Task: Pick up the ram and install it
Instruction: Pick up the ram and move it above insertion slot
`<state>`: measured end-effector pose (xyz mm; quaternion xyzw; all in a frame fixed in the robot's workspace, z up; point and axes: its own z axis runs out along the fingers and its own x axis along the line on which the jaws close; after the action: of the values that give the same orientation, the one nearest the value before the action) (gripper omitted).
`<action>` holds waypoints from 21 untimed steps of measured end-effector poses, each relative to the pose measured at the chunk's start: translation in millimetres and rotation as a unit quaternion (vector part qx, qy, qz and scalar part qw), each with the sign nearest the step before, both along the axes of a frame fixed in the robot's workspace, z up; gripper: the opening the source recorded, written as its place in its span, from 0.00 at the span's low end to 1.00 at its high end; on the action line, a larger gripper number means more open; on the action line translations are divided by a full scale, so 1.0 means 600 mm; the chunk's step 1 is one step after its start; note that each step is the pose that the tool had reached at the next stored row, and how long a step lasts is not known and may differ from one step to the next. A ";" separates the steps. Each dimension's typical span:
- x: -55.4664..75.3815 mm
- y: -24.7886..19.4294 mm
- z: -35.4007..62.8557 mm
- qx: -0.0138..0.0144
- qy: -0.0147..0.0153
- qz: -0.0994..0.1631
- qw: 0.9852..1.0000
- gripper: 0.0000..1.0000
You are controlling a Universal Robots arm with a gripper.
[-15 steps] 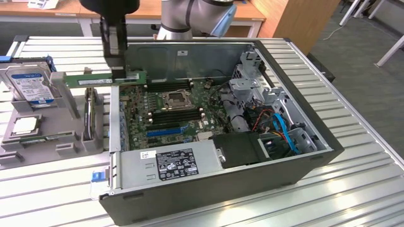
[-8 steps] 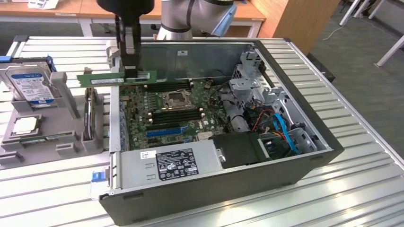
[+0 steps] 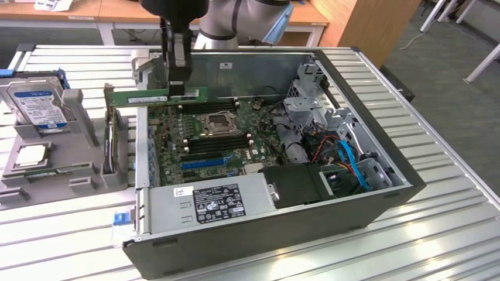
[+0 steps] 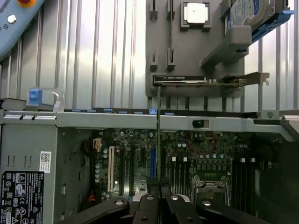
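Observation:
The ram (image 3: 144,98), a long thin green board, hangs level across the exterior view's left edge of the open computer case (image 3: 312,228), over the motherboard (image 3: 234,153). My gripper (image 3: 180,88) is shut on its upper edge, towards the end at the exterior view's right. Black memory slots (image 3: 205,108) lie just below it, beside the processor socket (image 3: 215,123). In the wrist view the ram (image 4: 159,135) appears edge-on as a thin line running out from between my fingertips (image 4: 150,201), above the motherboard (image 4: 205,158).
A grey holder (image 3: 82,178) stands at the exterior view's left of the case, carrying a hard drive (image 3: 39,105), a silver processor chip (image 3: 31,155) and an upright card (image 3: 113,143). The power supply (image 3: 211,202) and a drive cage with cables (image 3: 343,158) are inside the case.

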<state>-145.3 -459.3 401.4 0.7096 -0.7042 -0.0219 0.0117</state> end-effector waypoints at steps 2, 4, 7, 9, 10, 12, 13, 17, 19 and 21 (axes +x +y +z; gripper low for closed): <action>0.008 0.0000 0.000 0.000 0.000 0.000 1.000 0.12; 0.016 0.0000 0.000 0.000 0.000 0.000 1.000 0.12; 0.028 0.0000 0.000 0.000 0.000 0.000 1.000 0.12; 0.036 0.0000 0.000 0.000 0.000 0.000 1.000 0.12; 0.040 0.0000 0.000 0.000 0.000 0.000 1.000 0.12; 0.048 0.0000 0.000 0.000 0.000 0.000 1.000 0.12; 0.052 0.0000 0.000 0.000 0.000 0.000 1.000 0.12; 0.069 0.0000 0.000 0.000 0.000 0.000 1.000 0.12; 0.079 0.0000 0.000 0.000 0.000 0.000 1.000 0.12; 0.087 0.0000 0.000 0.000 0.000 0.000 1.000 0.12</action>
<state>-93.1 -459.3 401.4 0.7096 -0.7042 -0.0219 0.0117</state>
